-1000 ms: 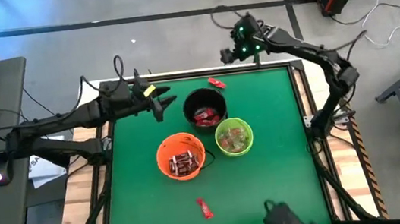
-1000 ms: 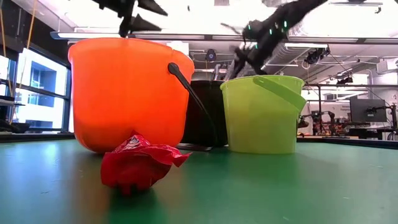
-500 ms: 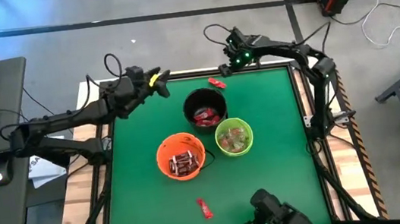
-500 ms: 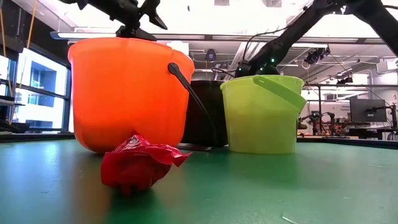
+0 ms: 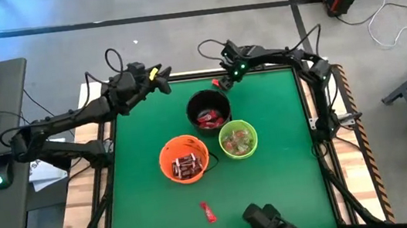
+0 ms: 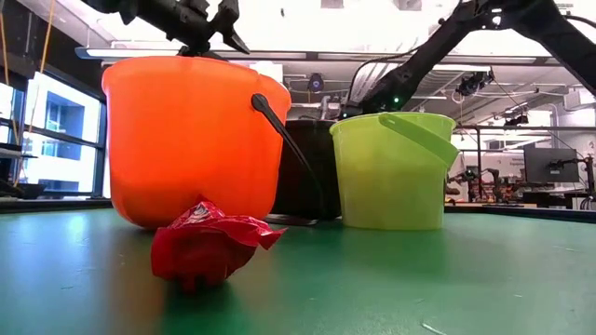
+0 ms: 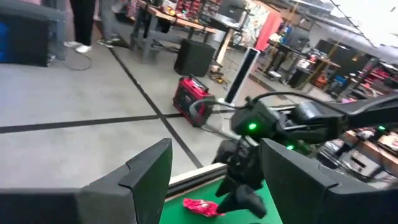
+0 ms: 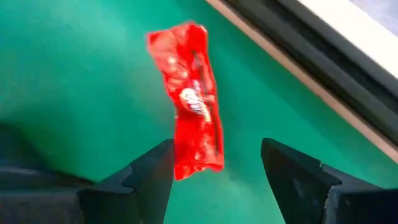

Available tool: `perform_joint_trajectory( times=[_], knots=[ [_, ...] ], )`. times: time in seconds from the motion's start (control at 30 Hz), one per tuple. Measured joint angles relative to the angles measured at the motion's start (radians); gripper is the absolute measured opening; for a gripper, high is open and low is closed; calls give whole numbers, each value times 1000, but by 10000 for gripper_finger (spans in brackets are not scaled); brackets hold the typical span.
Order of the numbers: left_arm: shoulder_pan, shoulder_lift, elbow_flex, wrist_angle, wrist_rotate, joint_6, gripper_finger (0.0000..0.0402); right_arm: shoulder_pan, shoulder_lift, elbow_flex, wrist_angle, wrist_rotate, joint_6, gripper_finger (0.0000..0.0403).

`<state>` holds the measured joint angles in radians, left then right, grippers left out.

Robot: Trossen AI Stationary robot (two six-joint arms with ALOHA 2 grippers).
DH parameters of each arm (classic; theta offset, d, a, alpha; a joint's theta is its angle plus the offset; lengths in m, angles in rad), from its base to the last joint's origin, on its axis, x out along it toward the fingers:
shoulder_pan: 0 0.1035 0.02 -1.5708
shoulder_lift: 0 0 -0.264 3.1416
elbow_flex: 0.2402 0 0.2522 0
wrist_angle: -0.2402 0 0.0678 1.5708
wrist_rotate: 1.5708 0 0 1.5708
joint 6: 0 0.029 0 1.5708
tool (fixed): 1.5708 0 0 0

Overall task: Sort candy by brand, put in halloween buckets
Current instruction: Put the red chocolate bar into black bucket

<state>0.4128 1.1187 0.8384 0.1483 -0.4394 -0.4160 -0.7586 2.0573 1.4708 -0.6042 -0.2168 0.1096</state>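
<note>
Since the earlier frames, the right gripper [image 5: 221,85] has swung in from beyond the table's far edge and now hangs low over the red candy [image 8: 191,99] lying near that edge, behind the black bucket [image 5: 208,109]. Its fingers [image 8: 146,177] stand apart with the wrapper just ahead of them, not yet touched. The left gripper [image 5: 161,86] has pulled back toward the far left corner of the green table [image 5: 288,166], its fingers also spread and holding nothing. The black bucket holds red sweets, the orange bucket [image 5: 184,158] holds dark brown ones, and the lime green bucket [image 5: 238,140] holds pale greenish ones; the three stand close together mid-table. Another red candy [image 5: 208,211] lies alone near the table's front edge, in front of the orange bucket.
</note>
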Motion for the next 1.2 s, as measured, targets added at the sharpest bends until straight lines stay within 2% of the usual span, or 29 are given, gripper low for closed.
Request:
perform_joint_trajectory(
  times=[0.2, 0.4, 0.5, 0.73, 0.8, 1.03, 1.2],
  knots=[
    [8, 0, 0, 0, 24, 4, 232, 17, 26, 0, 0, 52, 4, 230],
    [8, 0, 0, -1, 39, 8, 232, 30, 34, 0, 3, 95, -6, 193],
    [8, 0, 0, -1, 39, 9, 232, 34, 34, 0, 2, 105, -23, 154],
    [8, 0, 0, -2, 38, 9, 232, 26, 31, 0, 12, 106, -63, 28],
    [8, 0, 0, -2, 39, 9, 232, 20, 31, 0, 5, 99, -76, 7],
    [7, 0, 0, -3, 39, 9, 232, -8, -19, 0, -86, 8, -107, 25],
    [7, 0, 0, -17, 46, 8, 232, -42, -64, 0, -49, -46, -78, 40]
  ],
)
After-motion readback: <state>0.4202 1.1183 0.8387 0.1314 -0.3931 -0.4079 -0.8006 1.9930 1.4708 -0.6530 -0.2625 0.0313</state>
